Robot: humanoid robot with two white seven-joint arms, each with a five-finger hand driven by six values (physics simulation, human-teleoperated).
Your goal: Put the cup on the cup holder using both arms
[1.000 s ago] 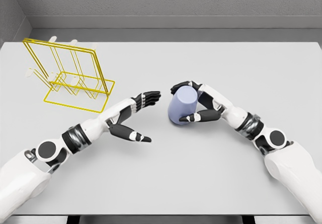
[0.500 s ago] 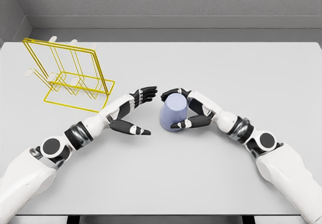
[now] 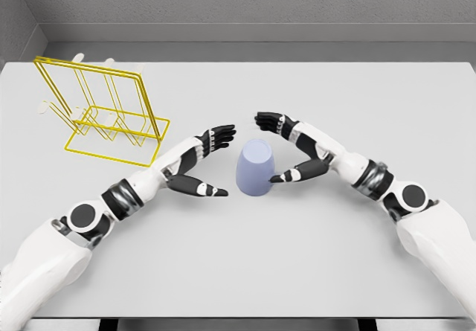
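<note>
Progress on the task looks early to middle, as I judge it: the cup is not yet on the holder, and no robot hand is grasping it at this moment.

On the far left of the grey tabletop (image 3: 312,271) stands the yellow wire cup holder (image 3: 100,119), with nothing hanging on its pegs. It is well apart from the cup.

Next comes the left robot hand (image 3: 199,161). Its fingers are spread and hold nothing; the palm faces toward the cup, the upper fingers reach forward and the thumb points along the tabletop. It is just beside the cup on its left side, but a small gap shows between them.

In the middle, the lavender cup (image 3: 254,167) stands on the tabletop, mouth down as far as I can tell.

On the right, the right robot hand (image 3: 286,149) is wide open too. Its thumb tip appears to touch or nearly touch the lower right side of the cup, while the other fingers are lifted above and behind it.

What is left, in my judgement: the left robot hand must take the cup, carry it to the holder and set it on a peg.
</note>
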